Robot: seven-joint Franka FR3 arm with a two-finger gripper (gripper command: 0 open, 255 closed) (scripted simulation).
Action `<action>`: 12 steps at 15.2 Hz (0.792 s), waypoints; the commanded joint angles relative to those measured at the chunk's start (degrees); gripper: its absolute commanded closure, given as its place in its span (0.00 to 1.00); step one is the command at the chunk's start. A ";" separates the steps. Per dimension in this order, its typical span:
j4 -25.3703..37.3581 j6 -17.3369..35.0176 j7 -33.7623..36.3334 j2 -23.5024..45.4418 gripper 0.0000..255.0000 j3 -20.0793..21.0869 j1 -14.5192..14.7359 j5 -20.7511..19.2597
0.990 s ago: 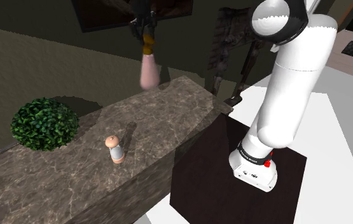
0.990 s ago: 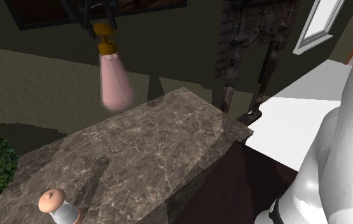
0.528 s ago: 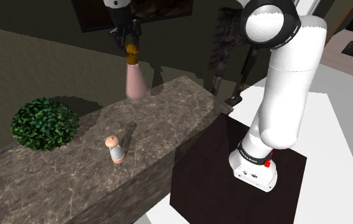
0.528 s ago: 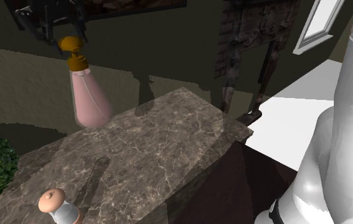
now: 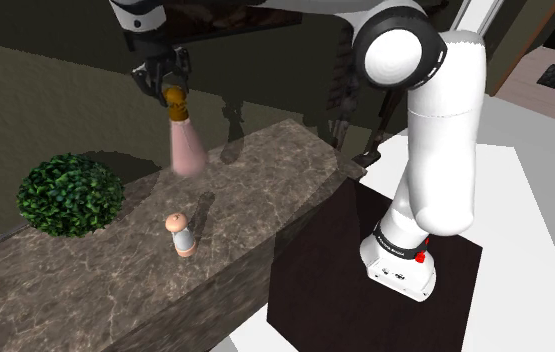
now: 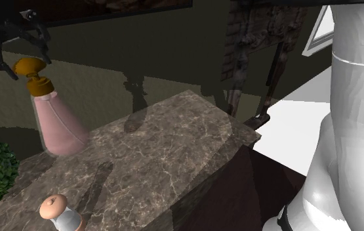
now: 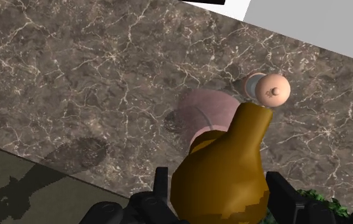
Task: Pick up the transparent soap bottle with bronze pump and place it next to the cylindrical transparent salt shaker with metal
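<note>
One shaker (image 6: 60, 211) cropped; hand (image 7: 219, 187) obscured by bottle (image 7: 227, 156).

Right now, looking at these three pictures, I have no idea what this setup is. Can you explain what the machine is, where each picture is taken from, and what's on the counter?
It is a white robot arm standing on a dark box, all drawn by a simulator. Its black gripper is a two-fingered claw. One picture looks down from beside the box, one from another spot near the counter, and one from a camera on the hand itself. On the marbled counter stands a small salt shaker, with a round leafy plant at the shoulder view's left. The gripper is shut on the brownish pump of a pink soap bottle, held pump upward over the counter, apart from the shaker. Whether its base touches the counter, I cannot tell.
</note>
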 commanded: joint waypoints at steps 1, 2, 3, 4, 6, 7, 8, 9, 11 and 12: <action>1.63 0.09 1.58 1.88 1.00 0.42 1.15 -0.17; 0.48 0.99 1.67 1.64 1.00 0.42 1.10 -0.15; -0.62 1.88 1.77 1.43 1.00 0.42 1.06 -0.14; -1.68 2.75 1.86 1.24 1.00 0.42 1.02 -0.13; -3.70 4.45 2.03 0.93 1.00 0.43 0.95 -0.12; -4.65 5.28 2.12 0.81 1.00 0.43 0.92 -0.12; -5.58 6.09 2.21 0.71 1.00 0.43 0.88 -0.12; -6.47 6.90 2.29 0.63 1.00 0.43 0.85 -0.13; -8.18 8.49 2.46 0.52 1.00 0.42 0.80 -0.14; -8.99 9.27 2.54 0.49 1.00 0.42 0.77 -0.16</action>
